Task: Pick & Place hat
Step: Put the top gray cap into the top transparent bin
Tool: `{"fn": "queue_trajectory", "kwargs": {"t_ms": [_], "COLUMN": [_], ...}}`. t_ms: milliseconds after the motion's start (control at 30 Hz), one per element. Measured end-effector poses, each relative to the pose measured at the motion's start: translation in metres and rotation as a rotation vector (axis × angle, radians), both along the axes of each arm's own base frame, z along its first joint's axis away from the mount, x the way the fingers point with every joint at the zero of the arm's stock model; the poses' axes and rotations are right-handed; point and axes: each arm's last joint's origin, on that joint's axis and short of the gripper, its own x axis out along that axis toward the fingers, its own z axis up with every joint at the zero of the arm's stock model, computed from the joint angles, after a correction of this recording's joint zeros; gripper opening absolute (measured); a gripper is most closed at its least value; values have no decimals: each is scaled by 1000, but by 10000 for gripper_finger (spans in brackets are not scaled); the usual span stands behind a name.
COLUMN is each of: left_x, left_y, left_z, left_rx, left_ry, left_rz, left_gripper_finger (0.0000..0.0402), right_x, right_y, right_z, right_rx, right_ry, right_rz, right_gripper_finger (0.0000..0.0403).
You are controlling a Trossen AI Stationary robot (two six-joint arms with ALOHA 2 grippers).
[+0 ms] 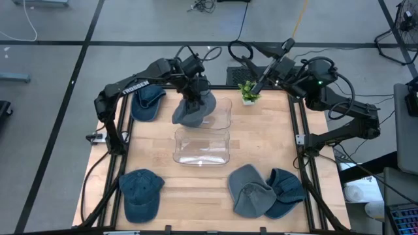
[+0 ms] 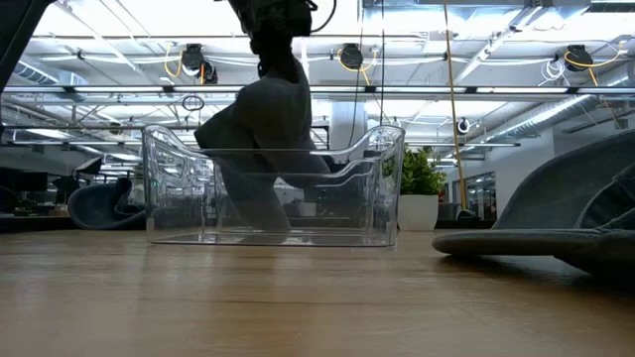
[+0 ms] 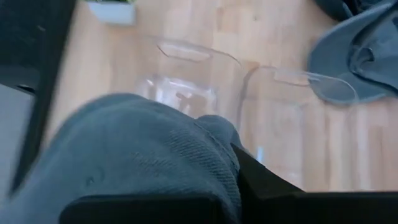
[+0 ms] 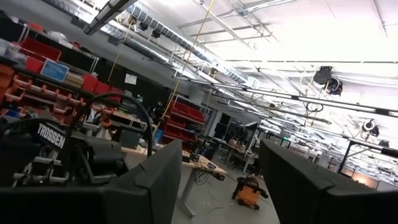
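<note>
Left gripper [image 1: 193, 99]: up over the far clear bin, fingers clamped tight on a grey hat [image 1: 194, 109], which hangs from them.
Grey hat: dangling above the far bin [image 1: 222, 112], its lower folds dipping inside the walls in the low view [image 2: 260, 149]; whether it touches the bin floor cannot be told.
Left wrist view: the hat's ribbed cloth [image 3: 143, 155] fills the foreground, both bins on the wood beyond it.
Near bin [image 1: 201, 146]: clear plastic, sitting just beside the far one at mid-table.
Right gripper [image 1: 259, 85]: parked at the table's far edge above the small potted plant [image 1: 247, 93], fingers [image 4: 155, 180] standing apart with nothing between them, pointed out into the room.
Other hats: a blue cap [image 1: 147, 103] at the far left, a blue denim cap [image 1: 142, 193] at the near left, a grey cap [image 1: 251, 190] overlapping a blue one [image 1: 286, 190] at the near right.
Table [image 1: 261, 137]: light wooden top in a black frame.
</note>
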Motion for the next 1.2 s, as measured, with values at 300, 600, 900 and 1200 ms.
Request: {"fn": "queue_trajectory", "kwargs": {"t_ms": [300,600,900,1200], "left_x": [4,3,13,16], "left_y": [-5,5,8,10], "left_z": [-29,-28,-57,-50], "left_rx": [-71,-100,-201,-204], "left_ry": [65,77,216,151], "left_rz": [16,279,353,372], "left_gripper_finger": [8,8,8,64], "right_x": [0,0,9,10], "right_y": [0,0,-1,-1], "right_z": [0,-1,-6,-8], "right_rx": [-5,-1,1,-9], "right_ry": [8,7,33,67], "right_rz": [-1,1,-5,-10], "right_gripper_finger": [201,201,201,201]}}
